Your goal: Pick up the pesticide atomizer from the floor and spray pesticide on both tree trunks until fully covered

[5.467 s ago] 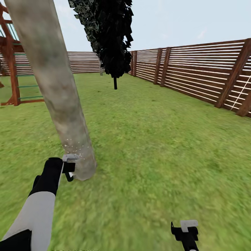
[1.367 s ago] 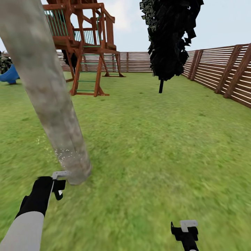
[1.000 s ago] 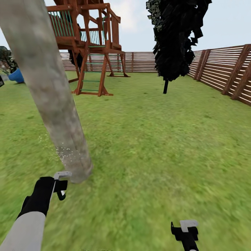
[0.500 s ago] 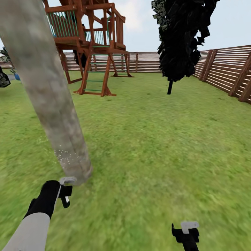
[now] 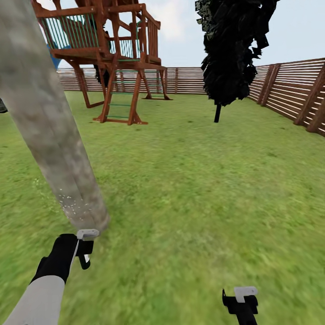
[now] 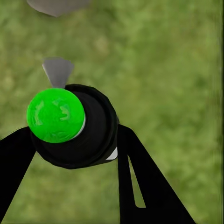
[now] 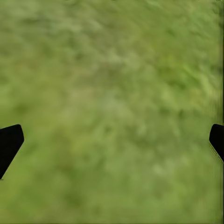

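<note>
Fingers [image 6: 140,182] of left gripper [image 5: 85,248] are clamping pesticide atomizer [image 6: 74,126], aiming spray at near tree trunk [image 5: 54,135]; right gripper [image 7: 112,140] is hanging spread, unladen.

Tree trunk [image 5: 54,149], just ahead of the left gripper [image 5: 85,253]: matt, blotchy grey-brown bark, dusted with fine white specks low down. Pesticide atomizer [image 6: 77,126], clasped between the left gripper's matt black fingers [image 6: 140,186]: dark, smooth plastic-looking body with a glossy bright green cap. Grass floor [image 7: 112,93] beneath the right gripper [image 7: 112,140]: soft, blurred green, matt. Fence [image 5: 289,90] and play tower [image 5: 113,58], far beyond both grippers: reddish-brown wood, slatted, dull finish.
</note>
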`<state>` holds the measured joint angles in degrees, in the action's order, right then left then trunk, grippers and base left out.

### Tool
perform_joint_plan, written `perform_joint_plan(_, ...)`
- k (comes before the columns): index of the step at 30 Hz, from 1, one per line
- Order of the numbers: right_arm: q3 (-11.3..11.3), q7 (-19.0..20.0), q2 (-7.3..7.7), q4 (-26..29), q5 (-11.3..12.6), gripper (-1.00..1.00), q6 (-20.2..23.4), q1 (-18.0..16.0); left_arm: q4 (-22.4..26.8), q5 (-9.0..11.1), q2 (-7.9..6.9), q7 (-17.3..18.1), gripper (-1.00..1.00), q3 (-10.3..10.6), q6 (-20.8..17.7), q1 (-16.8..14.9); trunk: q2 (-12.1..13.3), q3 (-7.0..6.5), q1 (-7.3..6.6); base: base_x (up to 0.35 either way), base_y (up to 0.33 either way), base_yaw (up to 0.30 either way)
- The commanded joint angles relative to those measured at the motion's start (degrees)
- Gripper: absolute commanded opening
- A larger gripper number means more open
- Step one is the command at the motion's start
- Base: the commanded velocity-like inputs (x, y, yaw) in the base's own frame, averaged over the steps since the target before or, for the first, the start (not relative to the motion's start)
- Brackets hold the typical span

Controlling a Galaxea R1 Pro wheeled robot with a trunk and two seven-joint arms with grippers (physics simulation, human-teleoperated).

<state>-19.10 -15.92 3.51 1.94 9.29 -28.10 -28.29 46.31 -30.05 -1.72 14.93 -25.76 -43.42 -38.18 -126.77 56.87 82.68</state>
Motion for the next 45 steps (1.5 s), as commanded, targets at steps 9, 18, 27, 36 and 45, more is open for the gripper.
perform_joint_plan(9,-0.5,-0.1,0.0,0.0,0.6,1.0,-0.2,0.0,0.0,-0.5,0.05,-1.4,-1.0,-0.2,-0.2,0.0,0.0,0.05,-0.01,0.086,-0.266,0.258)
perform_joint_plan(18,-0.5,-0.1,0.0,0.0,0.6,1.0,-0.1,0.0,0.0,-0.3,0.14,-1.5,-1.0,-0.2,-0.2,0.0,0.0,0.05,-0.01,0.223,-0.209,0.105)
perform_joint_plan(27,-0.5,-0.1,-0.01,0.0,0.6,1.0,-0.2,0.0,0.0,-0.3,0.23,-1.5,-1.0,-0.2,-0.2,-0.1,0.0,0.05,-0.01,0.218,-0.205,0.026)
perform_joint_plan(36,-0.5,-0.1,0.0,0.0,0.6,1.0,-0.1,0.0,0.2,-0.1,0.4,-1.4,-1.0,-0.2,-0.8,-1.6,0.0,0.05,-0.01,-0.077,-0.122,0.268)
perform_joint_plan(45,-0.5,0.0,0.0,0.0,0.6,1.0,-0.1,0.0,-0.5,-0.7,0.14,-0.9,-1.0,0.1,-9.7,-14.3,0.0,0.05,-0.01,-0.001,0.0,0.272)
